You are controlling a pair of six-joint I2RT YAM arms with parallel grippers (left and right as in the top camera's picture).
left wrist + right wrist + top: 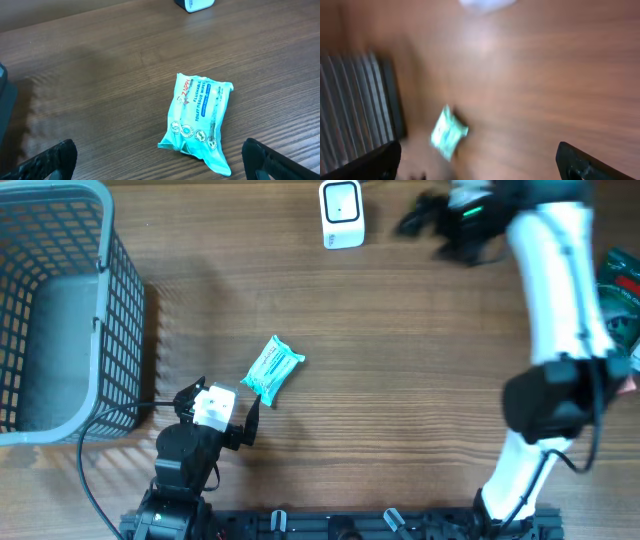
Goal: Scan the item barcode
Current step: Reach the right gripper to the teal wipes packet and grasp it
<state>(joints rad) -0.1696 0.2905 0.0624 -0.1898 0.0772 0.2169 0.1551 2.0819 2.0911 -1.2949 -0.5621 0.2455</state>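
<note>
Lying flat on the table [100, 75], the pack [200, 120] looks soft, light, crinkly; best pinch its middle. The left fingers [52, 159] and right fingers [375, 160] are spread, empty.

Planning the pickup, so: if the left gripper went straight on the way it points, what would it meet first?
The left gripper would probably meet the bare wooden table beyond the teal plastic wipes packet, slightly right of centre; depth is unclear.

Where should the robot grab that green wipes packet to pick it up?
I'd grip the wipes packet across its narrow middle, coming straight down from above with the open left gripper, which is nearest. It lies flat on the table, so both long side edges are free.
</note>
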